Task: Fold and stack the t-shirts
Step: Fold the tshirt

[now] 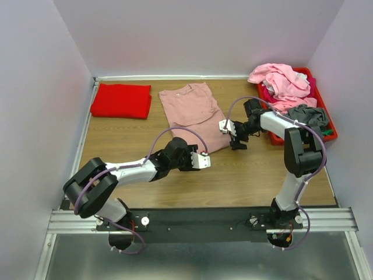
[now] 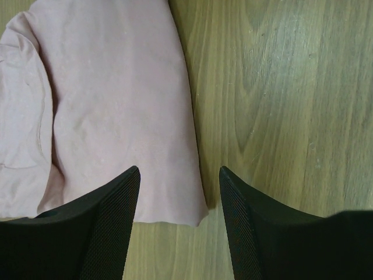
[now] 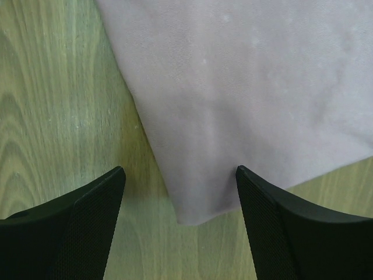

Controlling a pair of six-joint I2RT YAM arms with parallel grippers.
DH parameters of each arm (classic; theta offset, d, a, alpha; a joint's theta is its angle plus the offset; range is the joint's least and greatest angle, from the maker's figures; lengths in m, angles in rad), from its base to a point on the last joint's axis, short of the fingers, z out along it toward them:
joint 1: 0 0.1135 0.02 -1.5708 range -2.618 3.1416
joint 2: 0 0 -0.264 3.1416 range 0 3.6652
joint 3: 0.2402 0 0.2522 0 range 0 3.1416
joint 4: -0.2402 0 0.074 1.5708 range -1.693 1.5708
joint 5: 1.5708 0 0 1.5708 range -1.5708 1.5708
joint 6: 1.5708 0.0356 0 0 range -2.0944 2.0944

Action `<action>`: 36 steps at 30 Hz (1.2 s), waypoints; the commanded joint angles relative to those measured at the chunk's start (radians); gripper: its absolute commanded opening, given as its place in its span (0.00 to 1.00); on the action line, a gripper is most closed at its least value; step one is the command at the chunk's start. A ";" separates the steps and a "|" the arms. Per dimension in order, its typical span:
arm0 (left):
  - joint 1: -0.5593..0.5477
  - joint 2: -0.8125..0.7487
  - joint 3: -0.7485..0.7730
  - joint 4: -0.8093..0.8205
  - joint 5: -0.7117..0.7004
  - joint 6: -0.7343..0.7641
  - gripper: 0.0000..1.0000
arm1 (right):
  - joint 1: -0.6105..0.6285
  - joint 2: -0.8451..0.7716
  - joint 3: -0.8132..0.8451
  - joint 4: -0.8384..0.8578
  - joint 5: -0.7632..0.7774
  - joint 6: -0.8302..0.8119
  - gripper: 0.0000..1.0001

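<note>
A wooden worktop (image 1: 140,195) with streaky grain is boxed in by plain pale walls at the back (image 1: 198,35), left (image 1: 35,105) and right (image 1: 356,81). A grey metal rail (image 1: 76,217) runs along its near edge. The light is soft and even.

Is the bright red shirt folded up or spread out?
Folded: the red t-shirt lies as a neat flat rectangle, no sleeves showing.

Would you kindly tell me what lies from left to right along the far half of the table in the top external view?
In order: folded red t-shirt → dusty-pink t-shirt, laid flat → red bin heaped with crumpled t-shirts.
</note>
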 commanded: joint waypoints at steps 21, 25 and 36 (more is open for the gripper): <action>-0.051 0.252 0.130 -0.121 -0.187 0.019 0.01 | 0.040 0.031 -0.009 -0.025 0.160 0.158 0.07; -0.123 0.201 0.110 -0.139 -0.147 0.031 0.00 | 0.039 -0.066 -0.124 -0.045 0.183 0.129 0.00; -0.462 0.016 0.039 -0.257 -0.061 -0.154 0.32 | 0.040 -0.429 -0.324 -0.284 0.188 0.150 0.63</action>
